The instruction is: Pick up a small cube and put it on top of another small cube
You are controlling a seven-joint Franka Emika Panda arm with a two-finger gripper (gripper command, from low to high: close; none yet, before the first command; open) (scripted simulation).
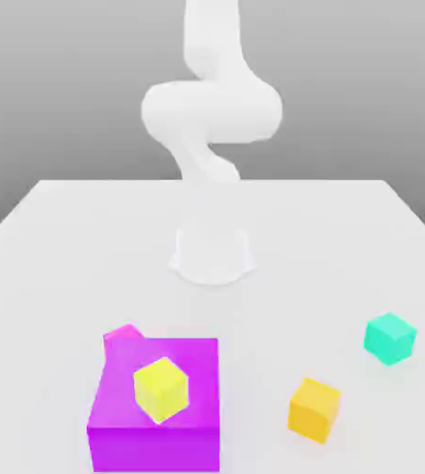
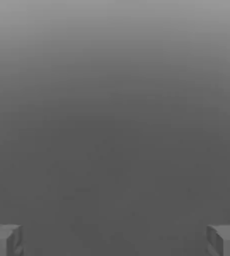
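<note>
You had the teal cube [image 1: 390,338] near the table's [image 1: 58,241] right edge, corner toward the exterior camera; the yellow cube [image 1: 161,389] sat atop the purple block [image 1: 156,435]. The gripper [image 2: 115,240] stood wide, holding nothing.

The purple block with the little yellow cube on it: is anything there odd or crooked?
Slightly. The yellow cube sits on the purple block turned at an angle to its edges, and a pink cube peeks out behind one corner. Nothing looks spilled or damaged.

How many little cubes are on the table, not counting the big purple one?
4. The yellow cube sits on the purple block. The pink cube peeks out behind that block. The orange cube and teal cube sit on the exterior view's right. The block might hide more.
</note>
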